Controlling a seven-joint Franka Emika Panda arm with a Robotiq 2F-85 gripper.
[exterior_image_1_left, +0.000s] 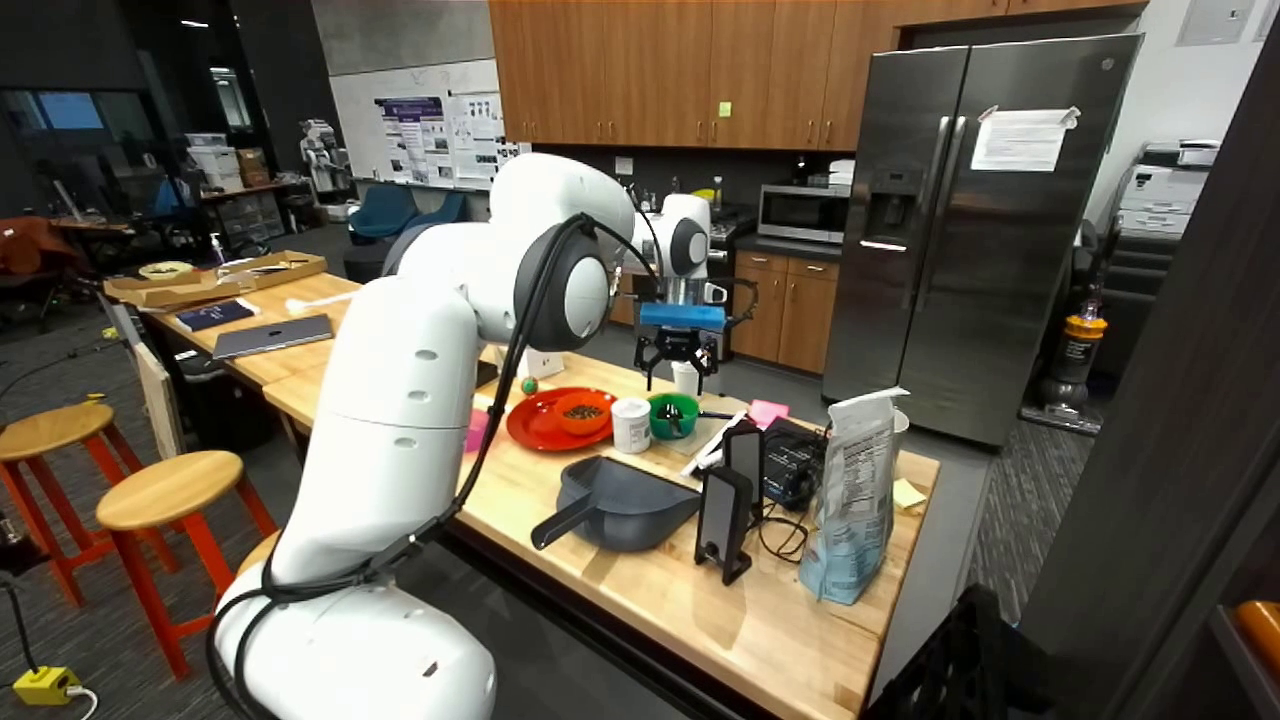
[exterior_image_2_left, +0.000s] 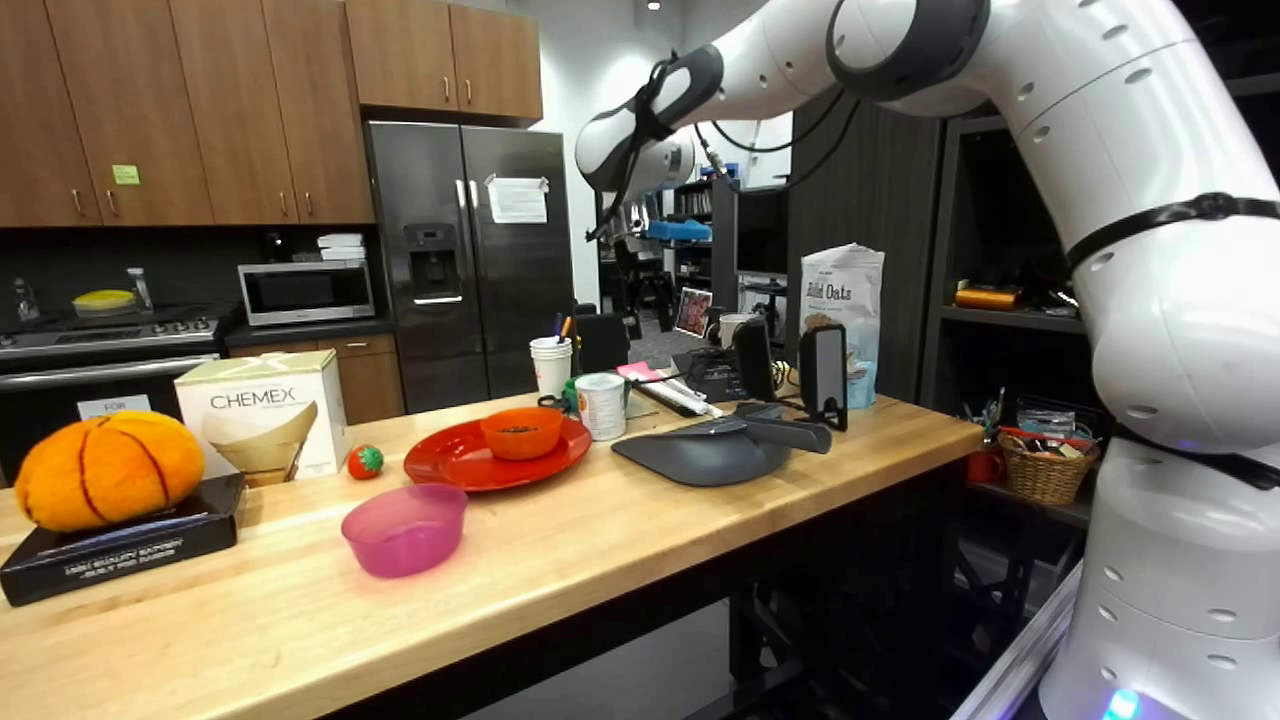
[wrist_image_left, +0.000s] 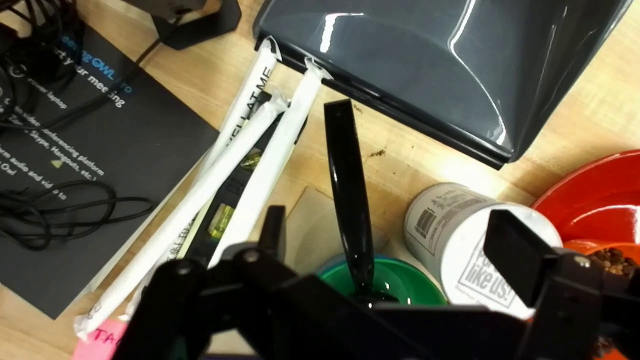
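Note:
My gripper (exterior_image_1_left: 675, 384) is open and empty above the table in both exterior views (exterior_image_2_left: 650, 322). In the wrist view its spread fingers (wrist_image_left: 395, 242) are over a green bowl (wrist_image_left: 410, 280) that holds a black utensil (wrist_image_left: 347, 185), its handle sticking out over the rim. The bowl also shows in an exterior view (exterior_image_1_left: 661, 428). A white lidded canister (wrist_image_left: 445, 225) stands beside the bowl, under one finger in the wrist view. A red plate (exterior_image_1_left: 528, 425) with an orange bowl (exterior_image_1_left: 585, 422) of small brown pieces is beside the canister. The gripper's body hides the bowl's near part.
A dark dustpan (exterior_image_1_left: 630, 515) lies at the table's front. Black speakers (exterior_image_1_left: 722, 520), an oats bag (exterior_image_1_left: 850, 510) and white wrapped sticks (wrist_image_left: 280, 165) are to one side. A pink bowl (exterior_image_2_left: 405, 530), a Chemex box (exterior_image_2_left: 265, 410) and paper cups (exterior_image_2_left: 551, 368) are also on the table.

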